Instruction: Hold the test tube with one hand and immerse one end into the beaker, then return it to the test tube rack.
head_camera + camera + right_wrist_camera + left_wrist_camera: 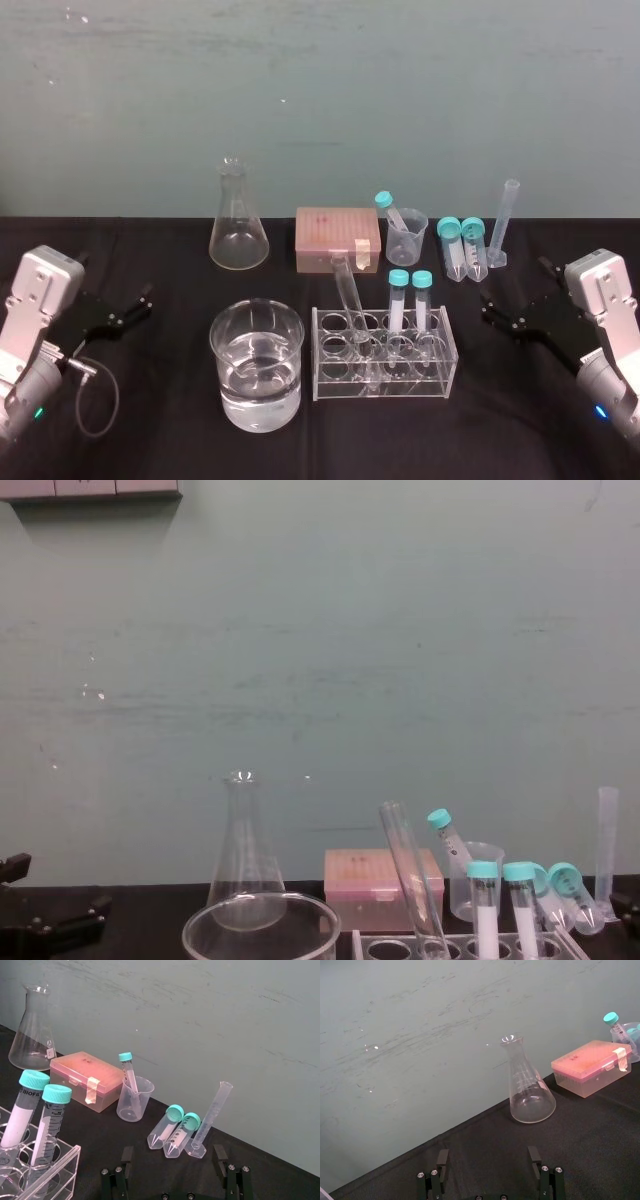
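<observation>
Head view — test tube (352, 303) aslant in rack (340, 388) — mouth up, leftward

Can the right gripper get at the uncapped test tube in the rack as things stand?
Probably yes, from above: the test tube leans in the test tube rack, top free. From the side, two teal-capped tubes stand between it and the open right gripper.

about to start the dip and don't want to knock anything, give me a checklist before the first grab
1. test tube uncapped, leaning in the test tube rack: ok
2. beaker upright, holding liquid, beside the rack: ok
3. right tool open, holding nothing: ok
4. left tool open, holding nothing: ok
5. room around the tube: probably not ok, capped tubes stand close on its right
</observation>
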